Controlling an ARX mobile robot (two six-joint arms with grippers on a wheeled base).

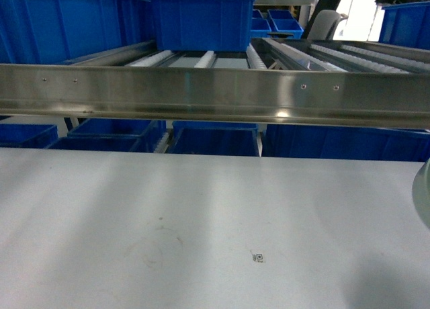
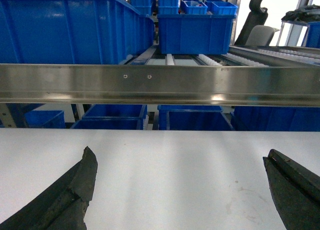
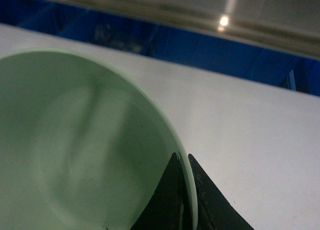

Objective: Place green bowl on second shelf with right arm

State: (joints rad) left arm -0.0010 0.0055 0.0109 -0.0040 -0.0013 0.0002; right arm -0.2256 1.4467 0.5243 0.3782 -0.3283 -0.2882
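The pale mint-green bowl point(image 3: 75, 155) fills the left of the right wrist view, just above the grey tabletop point(image 3: 250, 140). My right gripper point(image 3: 183, 157) is shut on its rim, one black finger inside the bowl and one outside. In the head view only a sliver of the green bowl point(image 1: 424, 191) shows at the far right edge. The second shelf point(image 1: 201, 59) is the steel tier with white roller tracks behind the front rail point(image 1: 215, 94), above and beyond the table. My left gripper point(image 2: 180, 162) hangs open over the bare tabletop, holding nothing.
A deep blue crate point(image 1: 201, 21) sits on the rollers at the middle back of the shelf, and a larger blue crate point(image 1: 60, 23) stands at its left. More blue crates point(image 1: 215, 140) fill the tier under the rail. A small printed marker point(image 1: 258, 257) lies on the table point(image 1: 168, 208).
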